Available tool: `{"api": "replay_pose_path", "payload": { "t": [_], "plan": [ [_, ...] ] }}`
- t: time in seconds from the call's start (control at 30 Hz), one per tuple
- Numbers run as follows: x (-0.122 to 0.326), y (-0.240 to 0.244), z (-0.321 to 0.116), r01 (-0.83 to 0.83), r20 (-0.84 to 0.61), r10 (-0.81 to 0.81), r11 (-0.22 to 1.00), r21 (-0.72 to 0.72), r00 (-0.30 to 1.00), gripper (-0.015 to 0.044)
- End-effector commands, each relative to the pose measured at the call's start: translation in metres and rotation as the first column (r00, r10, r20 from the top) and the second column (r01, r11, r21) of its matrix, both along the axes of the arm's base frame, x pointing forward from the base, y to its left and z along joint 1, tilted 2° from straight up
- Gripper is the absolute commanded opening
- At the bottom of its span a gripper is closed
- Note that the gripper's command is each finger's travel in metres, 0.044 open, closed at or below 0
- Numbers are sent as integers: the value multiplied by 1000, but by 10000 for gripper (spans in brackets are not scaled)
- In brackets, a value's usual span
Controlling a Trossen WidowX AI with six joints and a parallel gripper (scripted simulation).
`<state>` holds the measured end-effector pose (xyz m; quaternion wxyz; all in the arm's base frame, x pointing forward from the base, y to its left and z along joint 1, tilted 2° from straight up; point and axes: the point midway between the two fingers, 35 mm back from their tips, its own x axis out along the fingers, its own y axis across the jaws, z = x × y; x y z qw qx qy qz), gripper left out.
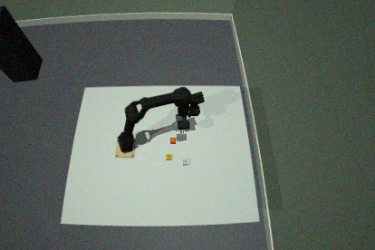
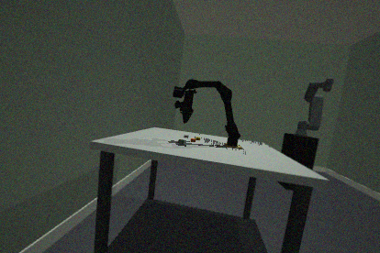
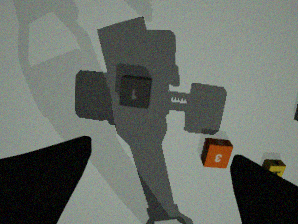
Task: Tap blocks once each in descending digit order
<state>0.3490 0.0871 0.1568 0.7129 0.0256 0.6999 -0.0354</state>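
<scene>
My gripper (image 1: 183,126) (image 2: 185,121) (image 3: 162,155) is open and empty, pointing down high above the table. A dark grey block (image 2: 182,142) (image 3: 135,92) lies in the arm's shadow, ahead of the fingertips in the wrist view; its digit looks like 1. The gripper hides it in the top view. An orange block (image 1: 173,140) (image 2: 194,140) (image 3: 218,154) shows a 3, just left of the right fingertip in the wrist view. A yellow block (image 1: 168,157) (image 2: 198,138) (image 3: 274,168) is partly hidden by the right finger. A white block (image 1: 186,161) (image 2: 186,136) shows no readable digit.
The blocks stand on the white table (image 1: 101,195) (image 2: 273,165). The arm's base plate (image 1: 125,154) is left of the blocks in the top view. A dark pedestal (image 1: 15,50) (image 2: 300,148) with a grey arm (image 2: 316,112) stands off the table.
</scene>
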Motion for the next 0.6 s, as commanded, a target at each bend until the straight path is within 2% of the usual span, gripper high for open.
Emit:
{"api": "replay_pose_path", "payload": {
  "t": [0.0, 0.57],
  "plan": [
    [20, 34, -5, 6, -7, -6, 1000, 4, 1000, 400],
    [20, 36, -5, 6, -7, -6, 1000, 4, 1000, 400]
  ]
}}
